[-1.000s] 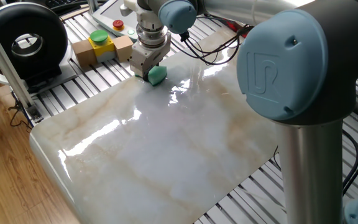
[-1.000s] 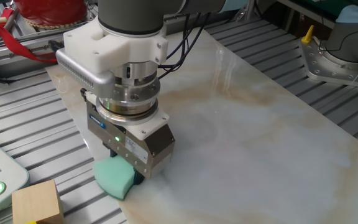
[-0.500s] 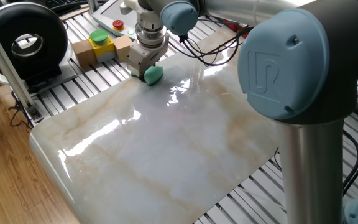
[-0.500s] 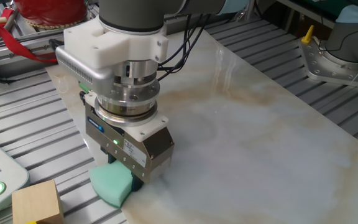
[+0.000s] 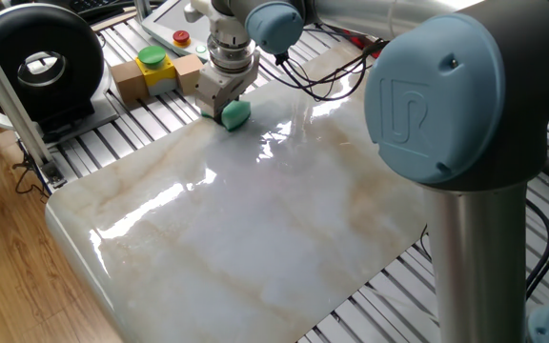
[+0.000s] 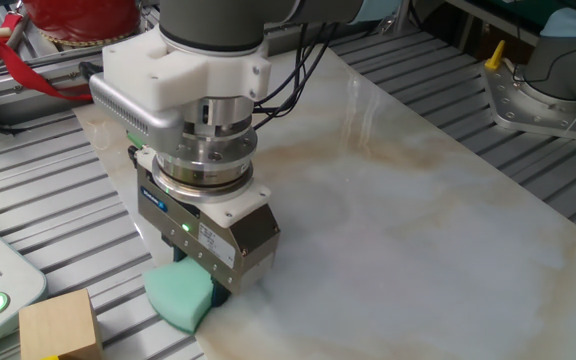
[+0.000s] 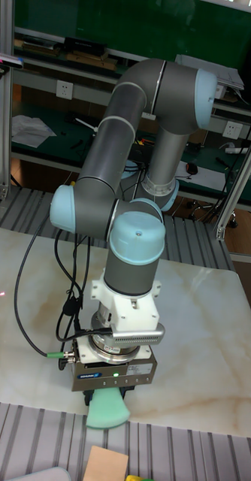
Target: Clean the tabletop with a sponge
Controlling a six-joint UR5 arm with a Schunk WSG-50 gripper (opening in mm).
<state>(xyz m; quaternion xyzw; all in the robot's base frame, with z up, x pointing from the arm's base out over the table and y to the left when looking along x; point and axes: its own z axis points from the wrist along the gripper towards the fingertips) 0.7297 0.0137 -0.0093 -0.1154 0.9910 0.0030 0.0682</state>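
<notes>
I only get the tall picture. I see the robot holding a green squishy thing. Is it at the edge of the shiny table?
Observer: Yes. The sponge sits at the tabletop edge, partly over the grey slats.
Operator: What's next to it that I can't see well?
Observer: A wooden block with a yellow-and-green button on the slats.
Operator: Is the robot's hand lit up?
Observer: The gripper has a small green light on its side.
</notes>
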